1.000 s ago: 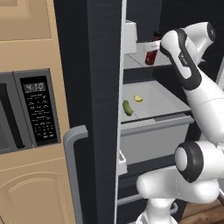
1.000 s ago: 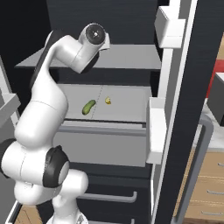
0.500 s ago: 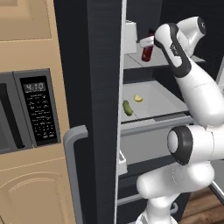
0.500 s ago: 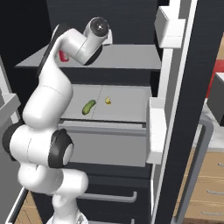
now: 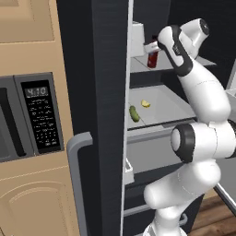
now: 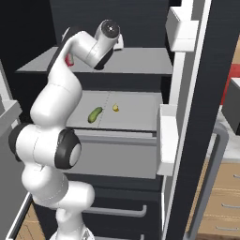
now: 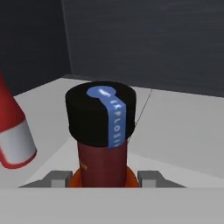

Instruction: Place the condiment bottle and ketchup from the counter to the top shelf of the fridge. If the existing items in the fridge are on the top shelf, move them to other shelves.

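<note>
Hand view, condiment bottle (image 7: 103,144) beside ketchup (image 7: 13,135)

The condiment bottle (image 7: 100,140) stands on the top shelf (image 6: 140,63) beside the ketchup (image 7: 13,135); the existing items (image 5: 134,113) lie one shelf below.

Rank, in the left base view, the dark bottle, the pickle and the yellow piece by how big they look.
1. Dark bottle, partly hidden by the arm.
2. Pickle.
3. Yellow piece.
The bottle stands near the front of the top shelf, so its lead may be partly from nearness.
</note>
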